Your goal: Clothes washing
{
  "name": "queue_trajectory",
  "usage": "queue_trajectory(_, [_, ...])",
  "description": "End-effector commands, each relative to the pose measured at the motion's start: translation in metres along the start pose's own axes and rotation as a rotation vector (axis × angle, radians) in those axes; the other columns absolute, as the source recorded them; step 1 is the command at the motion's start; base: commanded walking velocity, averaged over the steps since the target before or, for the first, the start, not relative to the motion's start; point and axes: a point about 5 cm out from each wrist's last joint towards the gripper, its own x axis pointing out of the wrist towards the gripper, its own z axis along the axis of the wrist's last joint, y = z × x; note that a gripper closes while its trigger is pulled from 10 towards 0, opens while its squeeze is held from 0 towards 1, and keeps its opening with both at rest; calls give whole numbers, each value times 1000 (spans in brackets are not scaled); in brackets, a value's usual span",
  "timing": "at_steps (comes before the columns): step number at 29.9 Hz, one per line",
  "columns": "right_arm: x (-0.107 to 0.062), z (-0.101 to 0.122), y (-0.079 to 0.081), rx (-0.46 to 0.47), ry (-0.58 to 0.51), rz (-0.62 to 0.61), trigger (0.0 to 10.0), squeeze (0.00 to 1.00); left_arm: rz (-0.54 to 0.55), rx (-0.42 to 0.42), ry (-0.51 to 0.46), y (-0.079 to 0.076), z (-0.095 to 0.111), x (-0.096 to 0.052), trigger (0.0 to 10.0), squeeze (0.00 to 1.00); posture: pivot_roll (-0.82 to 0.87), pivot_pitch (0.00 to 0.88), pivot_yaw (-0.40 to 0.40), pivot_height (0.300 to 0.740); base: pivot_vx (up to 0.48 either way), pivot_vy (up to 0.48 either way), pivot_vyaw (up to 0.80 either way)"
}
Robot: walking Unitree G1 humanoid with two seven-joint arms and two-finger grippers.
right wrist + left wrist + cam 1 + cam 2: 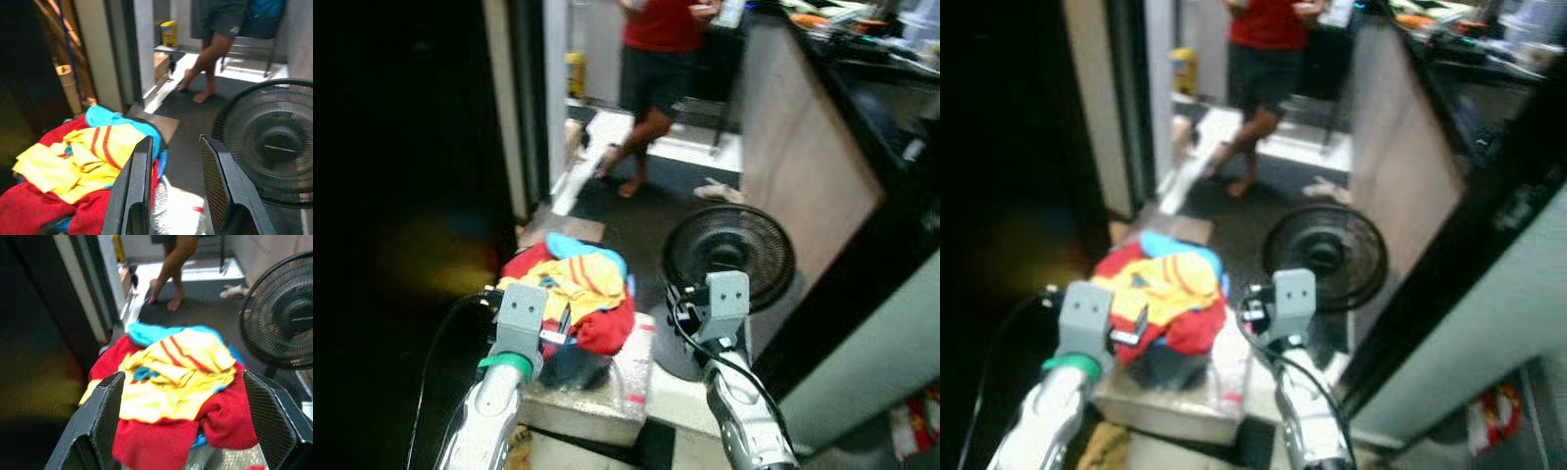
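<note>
Your clothes pile [570, 294], red, yellow and blue garments heaped in a dark basket [576, 364], sits on a pale block [592, 397] just beside a black floor fan [729, 257], with a person [658, 69] in a red top and dark shorts standing barefoot in the lit doorway beyond. Your left gripper [195, 421] hangs just over the near side of the pile with its fingers [105, 413] spread wide to either side of the cloth, gripping nothing. Your right gripper [177, 188] hovers between pile and fan, fingers [137, 188] parted by a narrow gap and empty.
</note>
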Motion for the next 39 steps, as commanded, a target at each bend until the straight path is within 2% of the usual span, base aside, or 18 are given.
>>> queue_trajectory(1, [0,-3,1,-1,11,1,10000,0,-3,4,24,-1,-8,-2,10000,0,62,25,-24,740,247,0,0])
queue_trajectory(32, [0,-3,3,5,8,14,10000,0,7,13,29,0,-9,-1,10000,0,64,29,-17,740,465,0,0])
queue_trajectory(39, [0,-4,4,4,10,19,10000,0,3,5,42,-1,-11,-2,10000,0,69,32,-19,740,0,0,0])
